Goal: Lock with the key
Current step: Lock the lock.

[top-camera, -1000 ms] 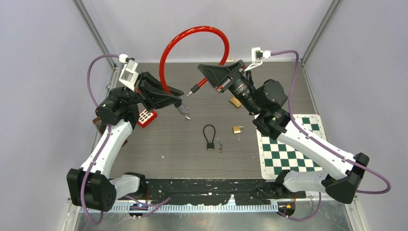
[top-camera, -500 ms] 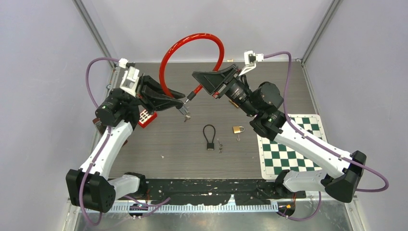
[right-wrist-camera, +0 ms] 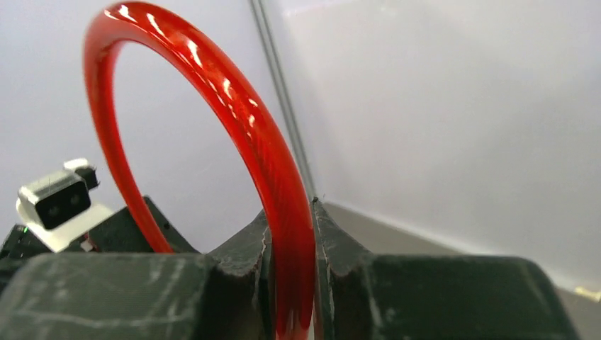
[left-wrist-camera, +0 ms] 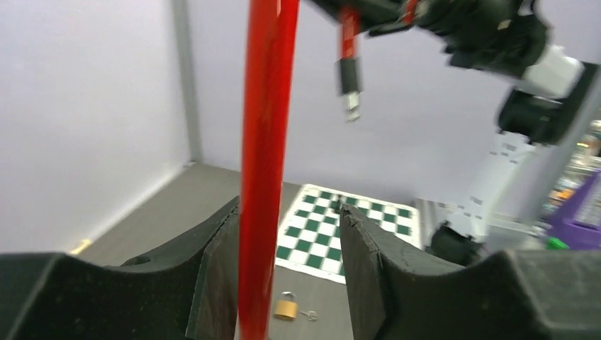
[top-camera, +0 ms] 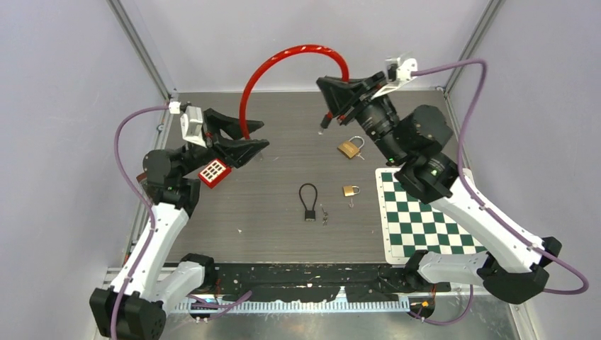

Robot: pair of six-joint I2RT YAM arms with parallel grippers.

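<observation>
Operator: Status of each gripper?

Technician: Left gripper is standing released. Its fingers are flanking the red cable lock without pinching it. Right gripper is clenching the same cable close to its plug end, which is hanging below the jaws.

Operator: How is the cable lying?

Technician: It is arching high over the table from the right gripper across to the left. Its long axis is crossing the left jaws roughly upright. The plug is pointing down, above and ahead of the left gripper, so the right arm is nearer. The lock body is not showing.

Operator: Count?

Technician: One red cable lock, two brass padlocks and one black loop lock. Loose keys are lying beside it, too small to count.
</observation>
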